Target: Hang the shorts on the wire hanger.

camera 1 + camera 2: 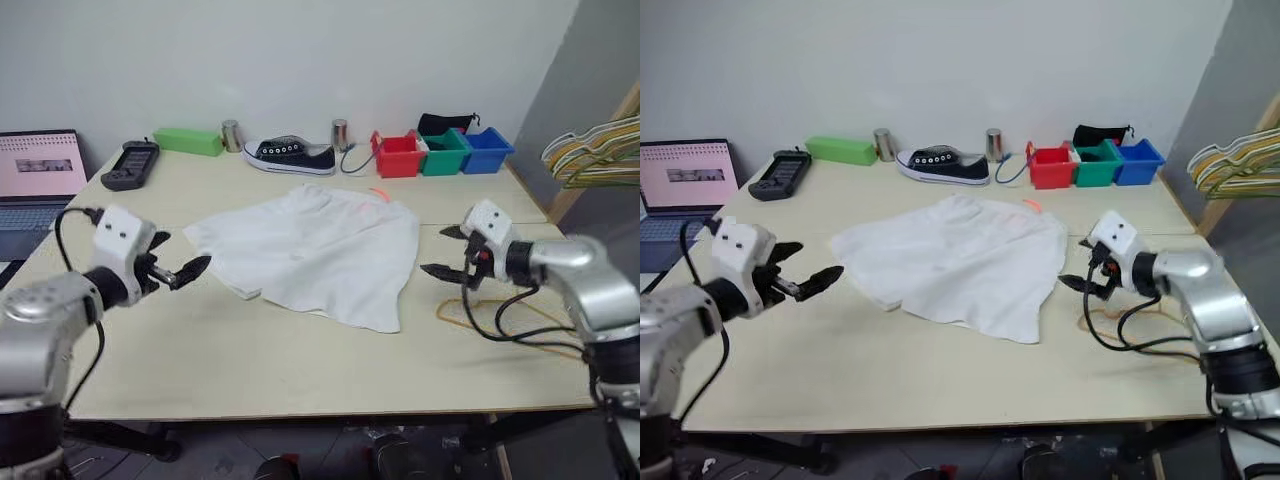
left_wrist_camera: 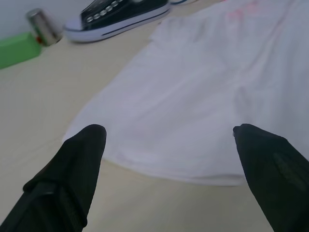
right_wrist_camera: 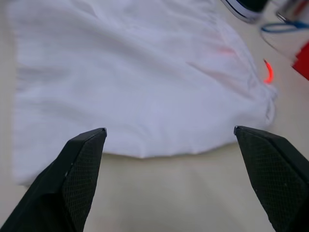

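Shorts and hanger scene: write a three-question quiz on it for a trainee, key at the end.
1. True or false: the shorts already hang on the wire hanger.
2. Which hand is nearer the wire hanger? A) left hand B) right hand
3. Fill in: between the two metal cans at the back of the table lies a black and white ____.

Key
1. False: the shorts lie spread flat on the table, and the wire hanger lies on the table by the right hand, apart from them.
2. B.
3. Sneaker.
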Motion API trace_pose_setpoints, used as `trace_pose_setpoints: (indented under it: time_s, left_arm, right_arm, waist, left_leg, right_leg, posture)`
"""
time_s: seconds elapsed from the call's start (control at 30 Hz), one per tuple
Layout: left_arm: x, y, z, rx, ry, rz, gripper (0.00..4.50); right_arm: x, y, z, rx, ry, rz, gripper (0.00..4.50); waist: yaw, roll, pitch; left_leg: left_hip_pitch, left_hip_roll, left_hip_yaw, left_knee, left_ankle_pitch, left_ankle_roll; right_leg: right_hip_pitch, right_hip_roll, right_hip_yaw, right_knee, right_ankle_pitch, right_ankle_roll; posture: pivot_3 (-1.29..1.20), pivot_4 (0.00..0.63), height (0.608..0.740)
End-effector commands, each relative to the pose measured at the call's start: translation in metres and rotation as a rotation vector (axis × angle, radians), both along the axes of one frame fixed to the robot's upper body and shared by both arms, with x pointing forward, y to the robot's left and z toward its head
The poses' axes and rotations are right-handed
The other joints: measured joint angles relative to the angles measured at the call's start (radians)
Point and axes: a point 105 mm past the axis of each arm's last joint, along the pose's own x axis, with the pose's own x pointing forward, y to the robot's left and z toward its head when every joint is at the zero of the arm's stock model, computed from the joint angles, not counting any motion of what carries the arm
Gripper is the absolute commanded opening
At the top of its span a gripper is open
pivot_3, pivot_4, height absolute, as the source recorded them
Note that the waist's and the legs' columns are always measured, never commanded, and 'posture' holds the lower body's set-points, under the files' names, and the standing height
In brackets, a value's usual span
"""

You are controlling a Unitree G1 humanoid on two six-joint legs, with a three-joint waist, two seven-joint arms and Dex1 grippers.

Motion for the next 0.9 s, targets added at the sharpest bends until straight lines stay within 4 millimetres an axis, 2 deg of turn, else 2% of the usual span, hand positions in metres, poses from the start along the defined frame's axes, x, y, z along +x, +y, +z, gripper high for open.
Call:
trace_pose_setpoints:
  time_s: [0.03, 0.2, 0.53, 0.73, 0.9]
  left_arm:
    - [-0.007, -0.013, 0.007, 0.006, 0.035, -0.143, 4.5]
    - [-0.002, -0.023, 0.004, 0.02, 0.049, -0.185, 4.5]
    - [0.003, -0.033, -0.017, 0.025, 0.078, -0.203, 4.5]
    - [0.02, -0.045, -0.054, 0.024, 0.097, -0.164, 4.5]
    - [0.035, -0.062, -0.091, 0.04, 0.151, -0.175, 4.5]
  right_arm:
    - [-0.001, 0.003, 0.007, -0.005, 0.015, 0.065, 4.49]
    - [0.003, 0.01, 0.008, 0.007, 0.002, 0.068, 4.49]
    - [-0.009, 0.02, 0.006, 0.027, -0.001, 0.097, 4.49]
    - [-0.031, 0.04, -0.009, -0.003, 0.01, 0.179, 4.49]
    - [-0.033, 0.047, -0.013, 0.001, 0.0, 0.171, 4.49]
  waist:
    - [-0.001, -0.001, -0.001]
    - [0.001, -0.001, -0.001]
    - [-0.002, -0.001, -0.001]
    - [-0.006, -0.001, -0.001]
    - [-0.019, -0.001, -0.001]
  left_leg:
    - [0.0, 0.0, 0.0, 0.0, 0.0, 0.0]
    - [-0.002, 0.0, -0.001, -0.003, -0.001, -0.001]
    - [-0.002, 0.0, 0.0, -0.001, -0.001, -0.002]
    - [-0.001, -0.001, 0.0, 0.004, -0.001, -0.002]
    - [-0.001, 0.0, -0.001, 0.012, -0.001, -0.001]
  right_leg:
    - [0.0, 0.0, 0.0, 0.0, 0.0, 0.0]
    - [-0.004, 0.0, -0.001, 0.002, -0.002, 0.0]
    - [-0.004, 0.0, 0.0, 0.004, -0.002, 0.001]
    - [-0.003, 0.0, 0.0, 0.012, -0.003, 0.001]
    - [-0.003, 0.001, 0.0, 0.017, -0.002, 0.002]
  posture:
    - [-0.13, 0.015, 0.74]
    - [-0.13, 0.012, 0.74]
    - [-0.17, 0.005, 0.74]
    - [-0.19, 0.004, 0.74]
    - [-0.22, 0.009, 0.74]
